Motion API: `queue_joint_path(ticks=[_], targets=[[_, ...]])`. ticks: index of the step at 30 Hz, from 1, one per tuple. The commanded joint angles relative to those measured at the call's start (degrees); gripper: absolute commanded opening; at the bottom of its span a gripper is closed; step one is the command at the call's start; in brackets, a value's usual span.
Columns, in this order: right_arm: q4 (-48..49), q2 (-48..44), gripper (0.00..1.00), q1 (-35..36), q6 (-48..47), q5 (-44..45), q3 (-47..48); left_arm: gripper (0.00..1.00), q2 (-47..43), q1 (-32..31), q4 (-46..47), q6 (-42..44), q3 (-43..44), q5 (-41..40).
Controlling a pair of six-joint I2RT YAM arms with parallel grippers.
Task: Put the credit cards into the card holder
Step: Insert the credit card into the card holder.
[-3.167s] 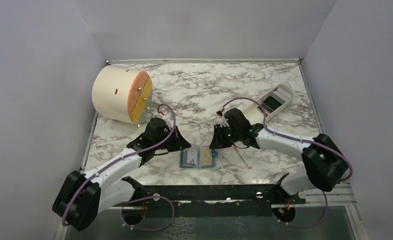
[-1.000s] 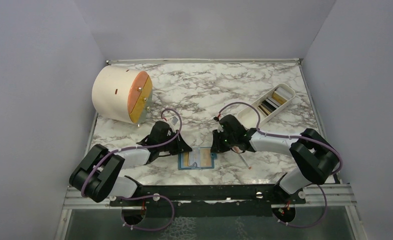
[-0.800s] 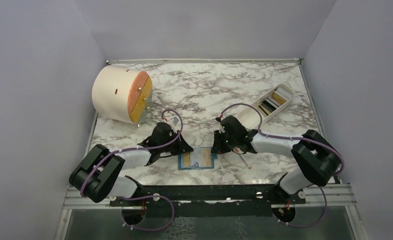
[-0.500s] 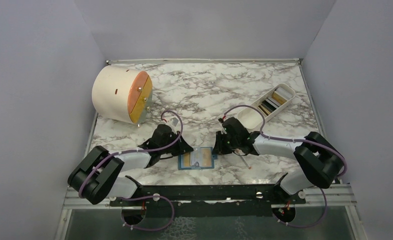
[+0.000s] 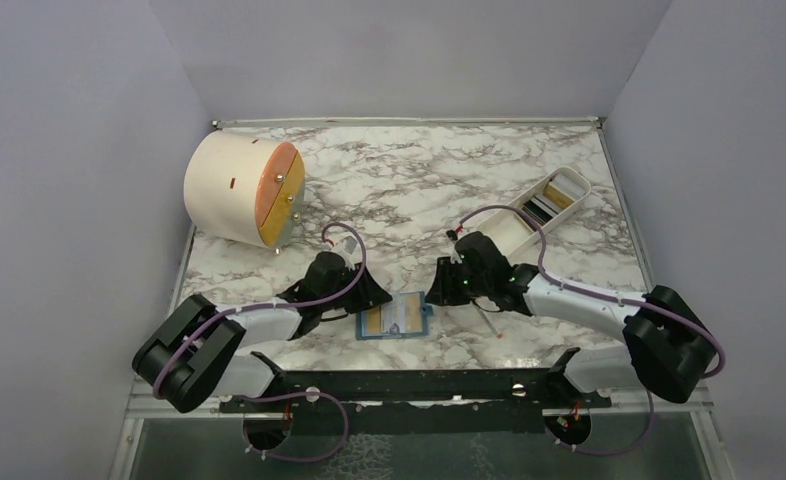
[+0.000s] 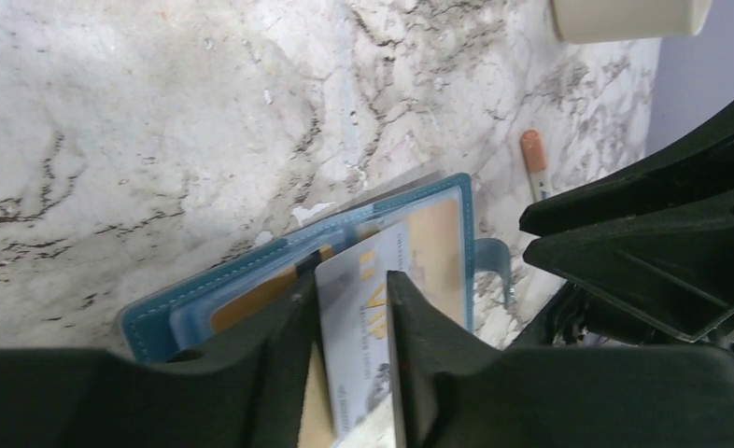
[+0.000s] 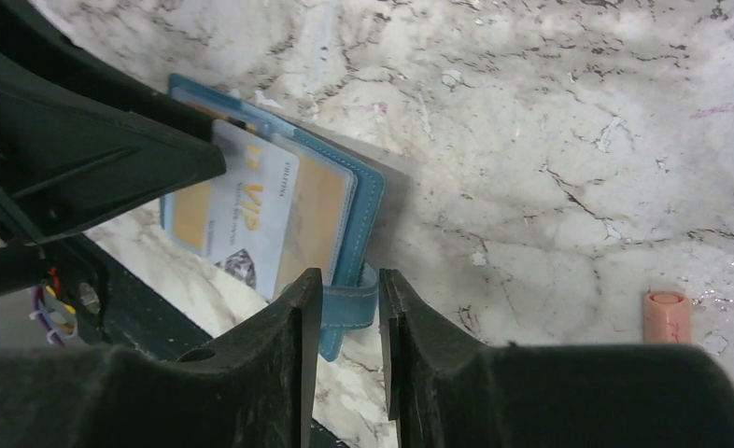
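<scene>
The teal card holder [image 5: 394, 318] lies open near the table's front edge. A white credit card [image 5: 401, 314] with gold VIP lettering lies across its inside, one end past the edge. My left gripper [image 5: 381, 298] rests over this card [image 6: 354, 317], jaws a narrow gap apart, the card's face showing between them, not pinched. A gold card [image 6: 251, 299] sits in the left pocket. My right gripper [image 7: 350, 280] is at the holder's right edge [image 7: 368, 201], jaws part open at its blue strap. More cards [image 5: 549, 200] lie in the white tray.
The white oblong tray [image 5: 499, 232] stands at the back right. A thin white-and-red stick [image 5: 489, 322] lies just right of my right gripper. A round cream box with an orange face [image 5: 239, 190] stands at the back left. A black rail runs along the front edge.
Since the oldest frame the card holder has shifted slightly left and turned a little. My left arm has lowered. My right arm's elbow has shifted only slightly. Both grippers stay at the holder.
</scene>
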Motion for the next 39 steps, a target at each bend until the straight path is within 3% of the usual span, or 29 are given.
queue_joint_path(ticks=[1,11,21,39], targets=[[1.61,-3.28,0.30,0.40,0.93,-1.51,-1.92,0.41,-2.85,-0.27,-5.02,1.35,2.24,-0.81],[6.91,0.37,0.29,1.30,2.76,-4.88,-4.05,0.54,-10.00,-0.29,-20.89,5.80,7.49,-4.60],[8.95,3.80,0.25,1.89,2.83,-4.98,-4.63,0.57,-12.01,-0.45,-11.65,-1.96,-0.41,2.19],[11.76,7.79,0.20,2.73,3.54,-4.61,-4.66,0.57,-7.46,-3.70,-6.05,-6.28,-0.08,3.37]])
